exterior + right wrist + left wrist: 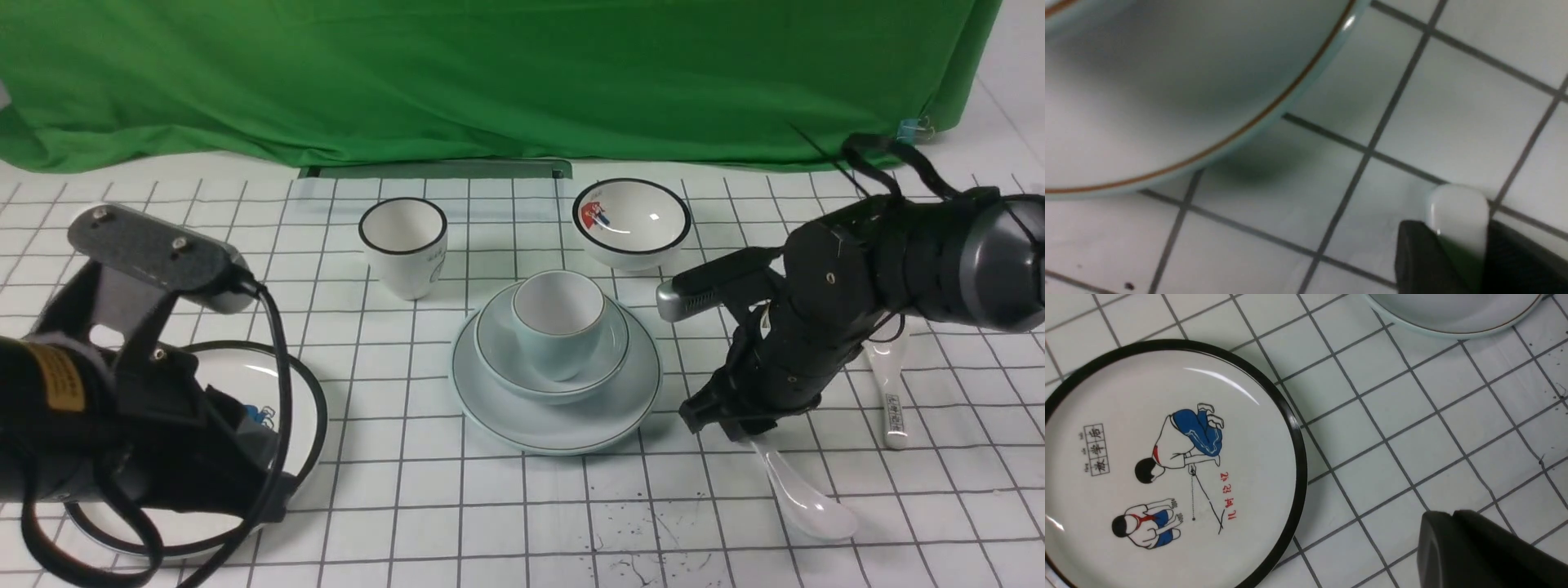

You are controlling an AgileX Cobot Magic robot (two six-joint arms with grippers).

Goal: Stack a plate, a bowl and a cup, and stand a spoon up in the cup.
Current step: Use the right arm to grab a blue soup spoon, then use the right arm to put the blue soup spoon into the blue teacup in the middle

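The pale blue-green plate [506, 416] lies at the table's centre with the bowl [498, 347] on it and the cup [563, 343] upright in the bowl. The plain white spoon [804, 498] lies right of the stack, scoop toward me. My right gripper [1453, 232] is low over its handle [1459, 212], and its two dark fingers are shut on the handle's sides. The plate's edge [1167, 102] lies close beside them. My left gripper [1453, 514] is shut with nothing in it, over bare table beside the cartoon plate.
A black-rimmed cartoon plate [245, 376] lies under my left arm. A taller white black-rimmed cup [404, 245] and a cartoon bowl [631, 216] stand behind the stack. A printed-handle spoon [890, 400] lies at the far right. Green cloth [490, 73] closes the back.
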